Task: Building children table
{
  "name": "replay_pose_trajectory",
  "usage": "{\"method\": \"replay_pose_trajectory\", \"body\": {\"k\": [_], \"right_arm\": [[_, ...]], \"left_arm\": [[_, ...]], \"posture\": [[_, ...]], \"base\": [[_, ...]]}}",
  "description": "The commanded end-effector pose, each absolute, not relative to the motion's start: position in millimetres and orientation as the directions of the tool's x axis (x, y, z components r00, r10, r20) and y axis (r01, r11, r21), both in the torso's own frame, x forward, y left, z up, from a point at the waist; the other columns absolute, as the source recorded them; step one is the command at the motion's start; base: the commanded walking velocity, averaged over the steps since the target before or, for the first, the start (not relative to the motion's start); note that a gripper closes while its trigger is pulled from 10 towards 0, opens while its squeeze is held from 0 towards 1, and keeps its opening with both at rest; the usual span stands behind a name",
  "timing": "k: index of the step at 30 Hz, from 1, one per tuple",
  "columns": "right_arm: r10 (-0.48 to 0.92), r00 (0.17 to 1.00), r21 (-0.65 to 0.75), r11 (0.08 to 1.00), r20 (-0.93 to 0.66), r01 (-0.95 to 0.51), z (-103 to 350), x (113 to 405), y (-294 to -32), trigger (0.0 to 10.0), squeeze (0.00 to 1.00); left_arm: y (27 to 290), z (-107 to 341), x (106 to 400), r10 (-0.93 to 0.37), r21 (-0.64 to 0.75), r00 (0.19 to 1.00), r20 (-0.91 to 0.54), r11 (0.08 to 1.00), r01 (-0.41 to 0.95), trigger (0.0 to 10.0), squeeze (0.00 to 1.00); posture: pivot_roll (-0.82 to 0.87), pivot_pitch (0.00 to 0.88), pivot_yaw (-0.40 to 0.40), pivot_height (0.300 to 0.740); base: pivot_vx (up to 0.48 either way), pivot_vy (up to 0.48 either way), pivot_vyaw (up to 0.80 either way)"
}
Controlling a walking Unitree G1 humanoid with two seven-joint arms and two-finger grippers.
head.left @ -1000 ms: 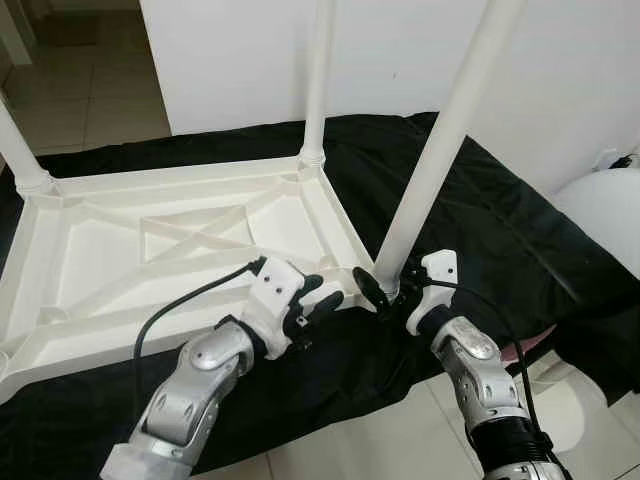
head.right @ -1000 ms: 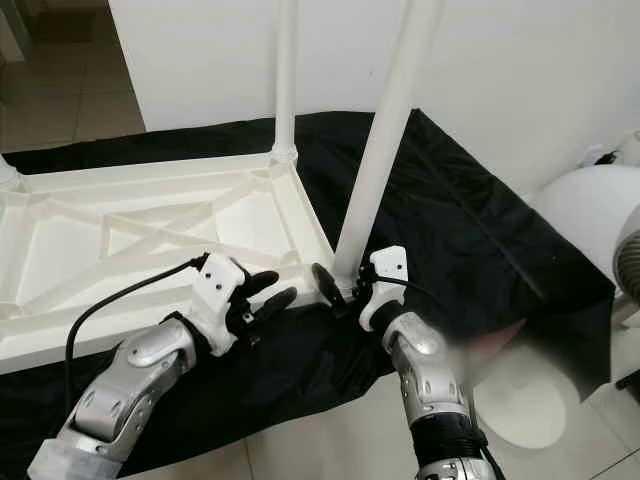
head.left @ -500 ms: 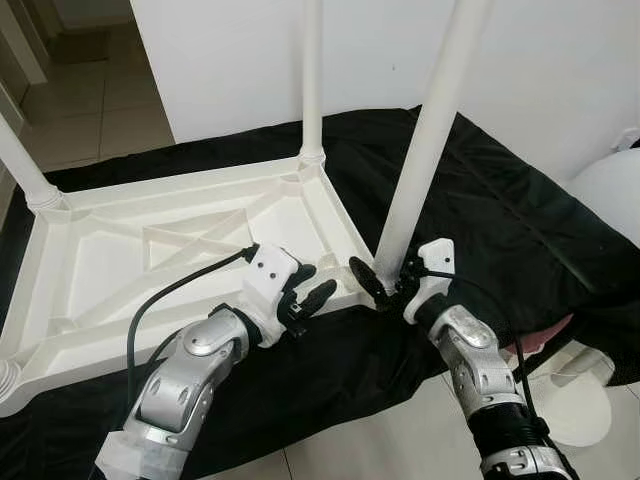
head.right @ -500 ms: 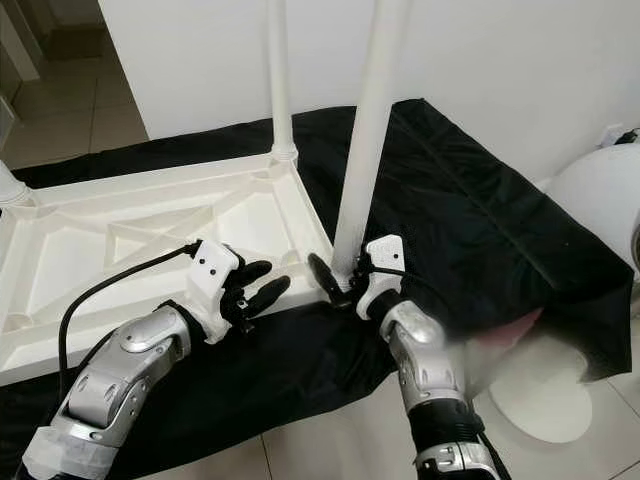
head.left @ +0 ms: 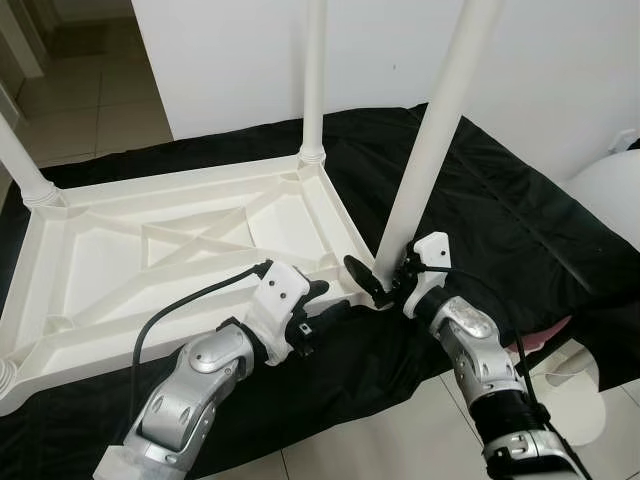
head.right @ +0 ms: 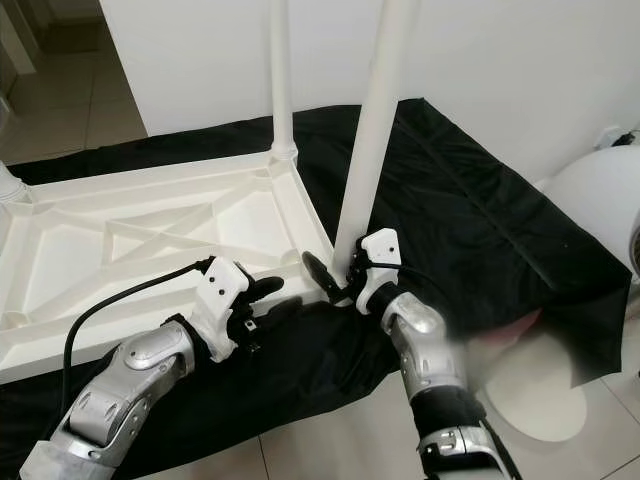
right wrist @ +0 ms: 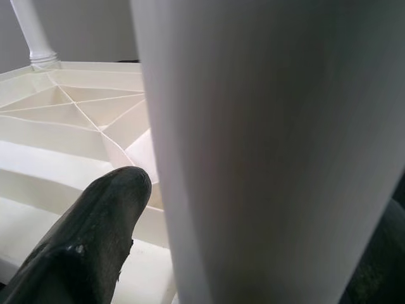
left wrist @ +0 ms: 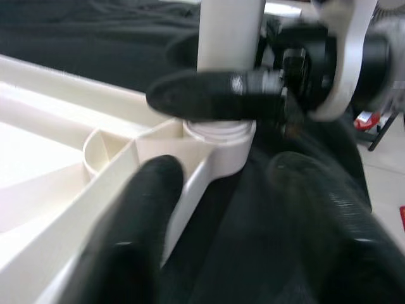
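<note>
A white plastic children's table (head.left: 190, 180) lies upside down on a black cloth (head.left: 500, 220). Its legs stand upright. My right gripper (head.left: 384, 288) is shut on the base of the near-right leg (head.left: 440, 130), one black finger (head.left: 360, 279) on each side, right above the corner socket (left wrist: 218, 136). In the right wrist view the leg (right wrist: 266, 139) runs close between the fingers (right wrist: 95, 234). My left gripper (head.left: 326, 304) is open just left of that corner, one finger (left wrist: 136, 221) on the table's near rim and the other over the cloth.
A second leg (head.left: 314, 70) rises at the far right corner and a third (head.left: 20, 160) at the far left. A white wall stands right behind. A large white rounded object (head.right: 590, 200) sits to the right. Tiled floor (head.left: 90, 100) lies at the back left.
My left gripper has barely moved, still close to the table's near-right corner. The right gripper keeps its hold at the leg's base. The camera shifted slightly.
</note>
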State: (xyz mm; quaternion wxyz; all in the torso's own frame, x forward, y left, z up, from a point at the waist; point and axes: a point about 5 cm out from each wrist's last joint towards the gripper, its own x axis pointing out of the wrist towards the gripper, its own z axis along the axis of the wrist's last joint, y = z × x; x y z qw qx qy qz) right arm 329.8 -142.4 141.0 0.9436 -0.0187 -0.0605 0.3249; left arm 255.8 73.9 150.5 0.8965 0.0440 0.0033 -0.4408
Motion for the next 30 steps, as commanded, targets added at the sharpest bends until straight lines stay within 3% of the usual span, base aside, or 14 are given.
{"method": "replay_pose_trajectory", "body": {"k": [1,2,3,4,5,21,22,23,24,25,26,30], "right_arm": [[0.640,0.762,-0.077,0.768,0.095,-0.636,141.3,330.7,-140.6,10.0,1.00],[0.640,0.762,-0.077,0.768,0.095,-0.636,141.3,330.7,-140.6,10.0,1.00],[0.642,0.762,-0.082,0.767,0.089,-0.636,141.6,331.5,-141.8,10.0,1.00],[0.654,0.753,-0.092,0.756,0.074,-0.648,140.9,331.6,-142.8,10.0,0.36],[0.661,0.747,-0.101,0.750,0.066,-0.654,140.5,331.7,-143.7,10.0,0.00],[0.703,0.711,-0.182,0.703,0.028,-0.688,145.0,337.8,-150.2,10.0,0.00],[0.710,0.704,-0.192,0.694,0.023,-0.694,145.5,337.7,-150.4,6.3,0.00],[0.710,0.704,-0.192,0.694,0.023,-0.694,145.5,337.7,-150.4,6.3,0.00],[0.719,0.695,-0.198,0.683,0.017,-0.703,144.8,337.4,-150.5,2.3,0.00],[0.719,0.695,-0.198,0.683,0.017,-0.703,144.8,337.4,-150.5,2.3,0.00],[0.722,0.692,-0.198,0.681,0.016,-0.705,144.2,337.0,-150.4,0.4,0.00],[0.726,0.687,-0.191,0.676,0.013,-0.711,142.8,336.0,-150.3,0.0,0.00]], "left_arm": [[70.1,149.8,250.6,-0.837,0.091,0.544,-0.064,0.538,0.838,10.0,1.00],[70.1,149.8,250.6,-0.837,0.091,0.544,-0.064,0.538,0.838,10.0,1.00],[69.1,150.1,250.5,-0.833,0.103,0.550,-0.064,0.543,0.834,10.0,0.12],[67.9,150.2,250.4,-0.829,0.108,0.555,-0.065,0.547,0.830,10.0,0.00],[67.0,150.4,250.0,-0.829,0.105,0.555,-0.064,0.547,0.830,10.0,0.00],[64.1,150.3,250.0,-0.836,0.125,0.545,-0.063,0.535,0.835,10.0,0.00],[64.4,150.1,250.6,-0.832,0.133,0.551,-0.067,0.540,0.831,10.0,0.00],[64.4,150.1,250.6,-0.832,0.133,0.551,-0.067,0.540,0.831,10.0,0.00],[64.6,149.4,250.9,-0.828,0.142,0.557,-0.071,0.544,0.827,10.0,0.00],[64.6,149.4,250.9,-0.828,0.142,0.557,-0.071,0.544,0.827,10.0,0.00],[64.4,149.0,250.7,-0.827,0.143,0.557,-0.072,0.544,0.827,10.0,0.00],[64.2,148.7,250.4,-0.826,0.146,0.559,-0.072,0.545,0.825,10.0,0.00]], "posture": [[0.01,0.041,-0.018,0.740],[0.01,0.041,-0.018,0.740],[0.01,0.040,-0.020,0.740],[0.01,0.035,-0.024,0.740],[0.01,0.035,-0.024,0.740],[0.01,0.026,-0.026,0.740],[0.01,0.026,-0.026,0.740],[0.01,0.026,-0.026,0.740],[0.01,0.020,-0.030,0.740],[0.01,0.020,-0.030,0.740],[0.01,0.020,-0.031,0.740],[0.01,0.020,-0.034,0.740]], "base": [[0.000,0.000,0.00],[0.000,0.000,0.00],[0.000,0.000,0.00],[0.000,0.000,0.00],[0.000,0.000,0.00],[0.000,0.000,0.00],[0.000,0.000,0.00],[0.000,0.000,0.00],[0.000,0.000,0.00],[0.000,0.000,0.00],[0.000,0.000,0.00],[0.000,0.000,0.00]]}}
